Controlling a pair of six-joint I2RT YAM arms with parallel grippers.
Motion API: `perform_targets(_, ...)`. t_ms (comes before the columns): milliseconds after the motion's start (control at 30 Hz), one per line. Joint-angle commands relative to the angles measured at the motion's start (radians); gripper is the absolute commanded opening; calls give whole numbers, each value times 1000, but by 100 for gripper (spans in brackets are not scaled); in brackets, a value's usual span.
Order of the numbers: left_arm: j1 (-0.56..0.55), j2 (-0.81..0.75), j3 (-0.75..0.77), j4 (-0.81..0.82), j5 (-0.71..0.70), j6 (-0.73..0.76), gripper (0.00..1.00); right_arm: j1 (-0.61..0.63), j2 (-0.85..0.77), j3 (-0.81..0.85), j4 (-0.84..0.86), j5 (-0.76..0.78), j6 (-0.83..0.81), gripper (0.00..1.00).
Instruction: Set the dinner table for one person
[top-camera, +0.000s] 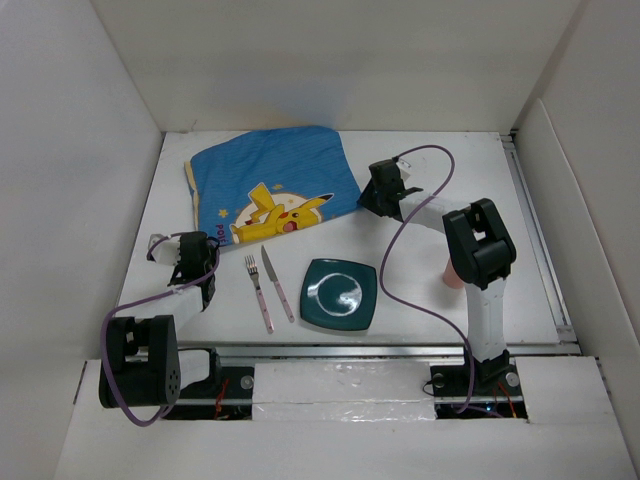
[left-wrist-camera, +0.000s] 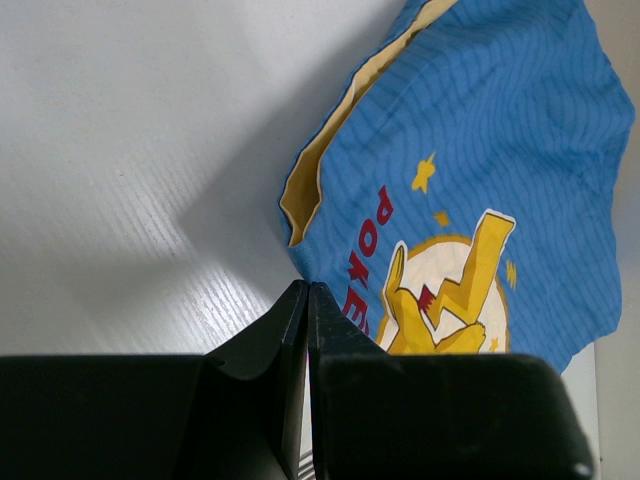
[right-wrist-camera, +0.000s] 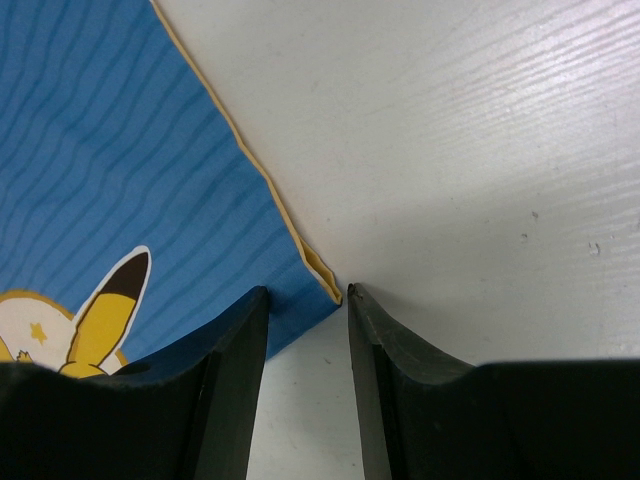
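The white dinner table (top-camera: 450, 170) carries a blue placemat (top-camera: 270, 185) with a yellow cartoon print at the back. A dark green square plate (top-camera: 340, 294) lies near the front, with a knife (top-camera: 278, 283) and a fork (top-camera: 258, 290) to its left. My left gripper (top-camera: 200, 245) is shut on the placemat's near-left corner (left-wrist-camera: 300, 215). My right gripper (top-camera: 366, 200) is open low over the table, and the placemat's near-right corner (right-wrist-camera: 318, 268) lies between its fingertips (right-wrist-camera: 305, 292).
A pink cup (top-camera: 452, 272) stands on the table, partly hidden behind the right arm. White panel walls (top-camera: 90, 150) enclose the table. A metal rail (top-camera: 350, 348) runs along the near edge and another along the right side (top-camera: 535, 220). A purple cable (top-camera: 400, 260) loops over the table.
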Motion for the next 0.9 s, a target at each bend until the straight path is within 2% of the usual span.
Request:
perform_targets(0, 6, -21, -14, 58, -4, 18, 0, -9, 29, 49, -65, 27, 52, 42)
perform_targets(100, 6, -10, -16, 70, -3, 18, 0, -9, 41, 65, -79, 12, 60, 37)
perform_targets(200, 6, 2, -14, 77, -1, 20, 0, -9, 40, 66, -76, 18, 61, 36)
perform_targets(233, 6, 4, -14, 77, 0, 20, 0, -9, 43, 67, -73, 13, 61, 31)
perform_targets(300, 6, 4, -14, 77, -3, 23, 0, -9, 46, 70, -62, -1, 64, 29)
perform_targets(400, 6, -4, -17, 75, -12, 30, 0, -9, 50, 69, -43, -16, 67, 11)
perform_targets(433, 6, -7, -17, 74, -16, 36, 0, -9, 50, 66, -31, -21, 67, 0)
perform_targets(567, 6, -40, -22, 70, 5, 24, 0, -9, -20, -26, 84, -27, 31, 0)
perform_targets(667, 6, -102, -29, 144, 62, -5, 0, -9, -100, -56, 115, 19, -55, 0)
perform_targets(767, 6, -183, 59, 82, 76, 3, 0, -9, -273, -94, 109, 85, -162, 0)
perform_targets(833, 6, -270, 133, 48, 101, -3, 0, -9, -461, -121, 89, 129, -273, 0)
perform_targets(867, 6, -271, 153, 49, 102, -3, 0, -9, -462, -122, 89, 148, -273, 0)
